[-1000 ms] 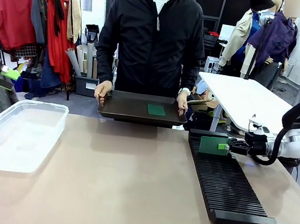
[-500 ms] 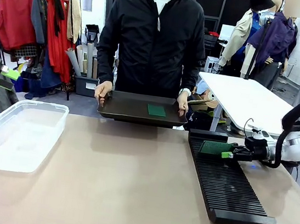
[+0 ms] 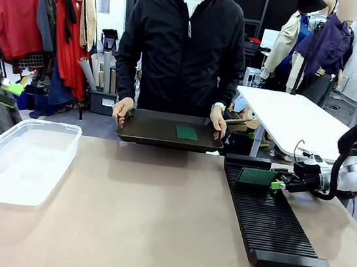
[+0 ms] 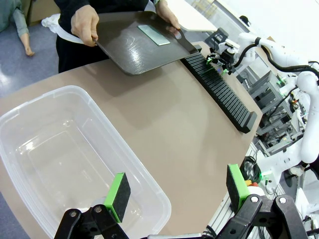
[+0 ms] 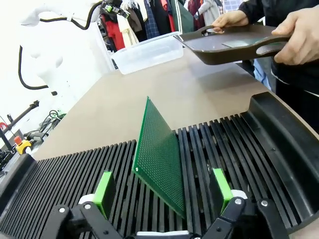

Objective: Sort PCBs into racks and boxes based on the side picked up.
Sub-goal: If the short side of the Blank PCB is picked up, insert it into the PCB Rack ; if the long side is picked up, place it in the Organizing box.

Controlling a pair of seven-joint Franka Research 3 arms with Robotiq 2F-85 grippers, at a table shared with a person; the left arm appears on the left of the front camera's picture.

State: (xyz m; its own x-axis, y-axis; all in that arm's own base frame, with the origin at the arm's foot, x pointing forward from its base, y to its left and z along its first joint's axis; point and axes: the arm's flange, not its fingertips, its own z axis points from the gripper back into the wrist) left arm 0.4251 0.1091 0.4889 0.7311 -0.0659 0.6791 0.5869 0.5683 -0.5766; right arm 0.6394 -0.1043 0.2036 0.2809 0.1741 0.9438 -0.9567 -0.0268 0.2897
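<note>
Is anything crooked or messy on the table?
The green board in the black rack looks a bit crooked. It leans to one side in its slot instead of standing straight up. The right fingers are open on either side of it. Nothing looks spilled or broken.

The rack (image 5: 239,144) runs off the right wrist picture. The standing PCB (image 5: 159,159) has its lower edge sunk in a slot. The far PCB (image 3: 186,132) is too small to tell its face.

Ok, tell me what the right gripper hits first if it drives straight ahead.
The PCB standing in the rack, between the right gripper's open jaws; likely very close, though depth is unclear.
</note>
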